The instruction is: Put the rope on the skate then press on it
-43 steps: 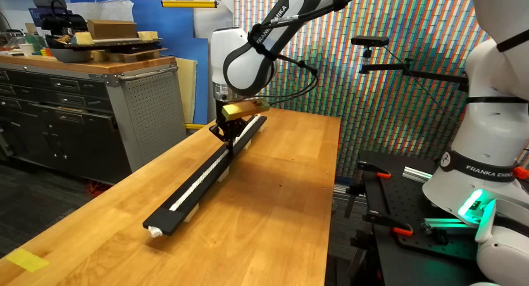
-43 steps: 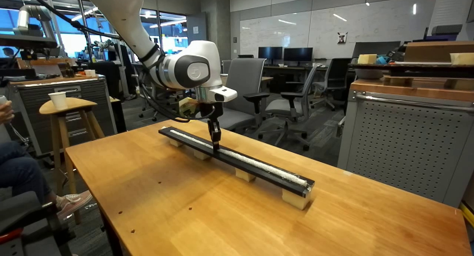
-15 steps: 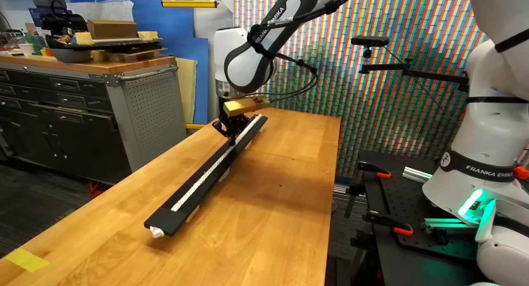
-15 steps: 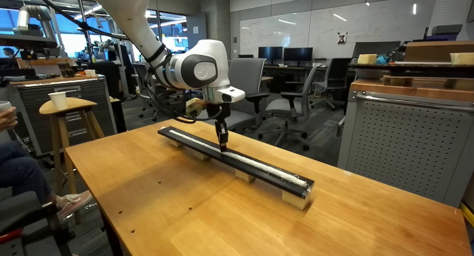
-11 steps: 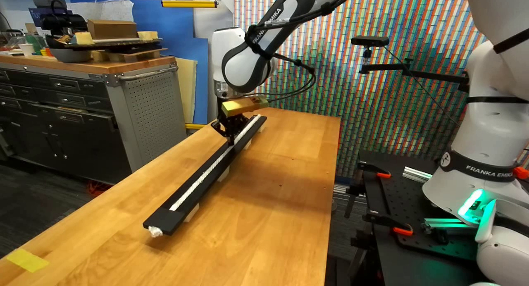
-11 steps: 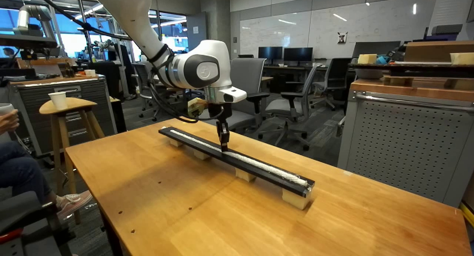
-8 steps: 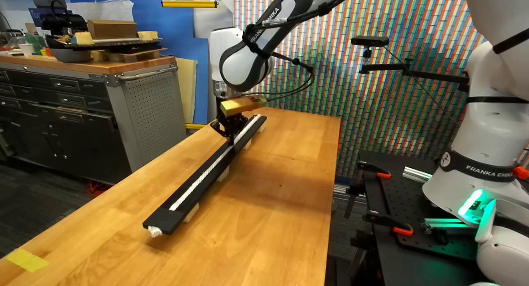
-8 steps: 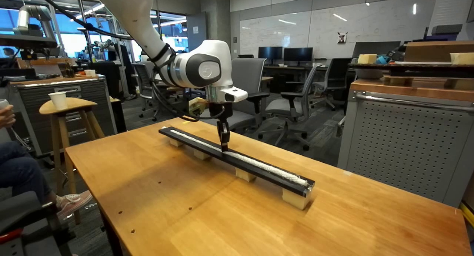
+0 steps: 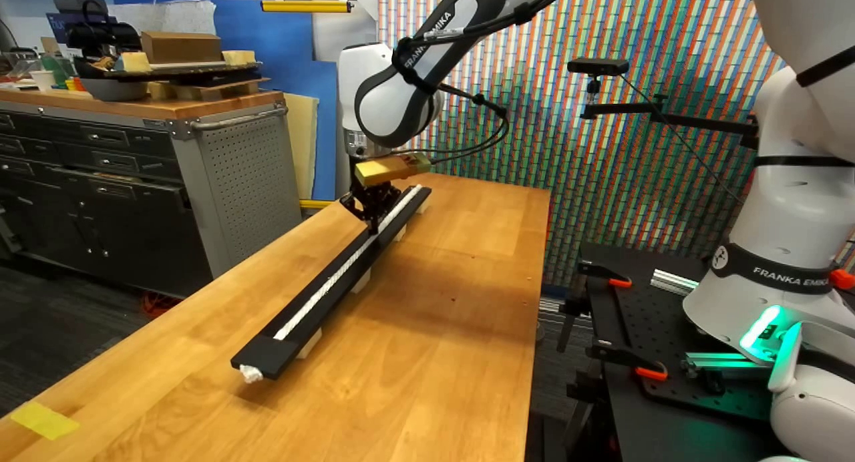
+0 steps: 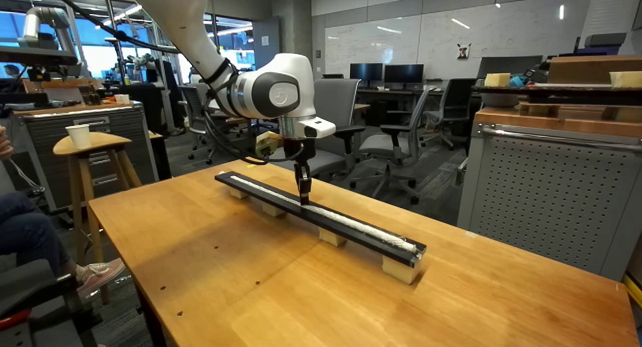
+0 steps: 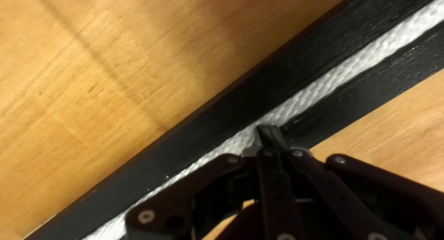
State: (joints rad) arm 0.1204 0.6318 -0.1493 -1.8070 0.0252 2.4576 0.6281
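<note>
The skate, a long black rail (image 9: 264, 356), lies on small blocks on the table, as both exterior views show. The cream-white rope (image 10: 361, 226) runs in its lengthwise groove; a frayed white tuft (image 9: 251, 374) pokes out at the rail's end. My gripper (image 10: 304, 202) points down at about mid-rail, its fingertips at the rope. In the wrist view the rope (image 11: 329, 82) runs diagonally along the black rail (image 11: 222, 118), and the shut gripper (image 11: 269, 127) stands over the rope, hiding a short stretch. Its fingers are together with nothing between them; they appear to touch the rope.
Several pale blocks (image 10: 400, 269) prop the rail up above the wooden table (image 10: 225, 267). Yellow tape (image 9: 44, 420) marks a table corner. A tool bench (image 9: 240, 168) stands beyond the table's side. A seated person (image 10: 30, 231) is near the table, and office chairs (image 10: 333, 106) stand behind it.
Over the last three seconds my shut gripper has shifted a short way along the rail. The rail rocked very slightly about one second ago. In the last half second almost nothing has moved.
</note>
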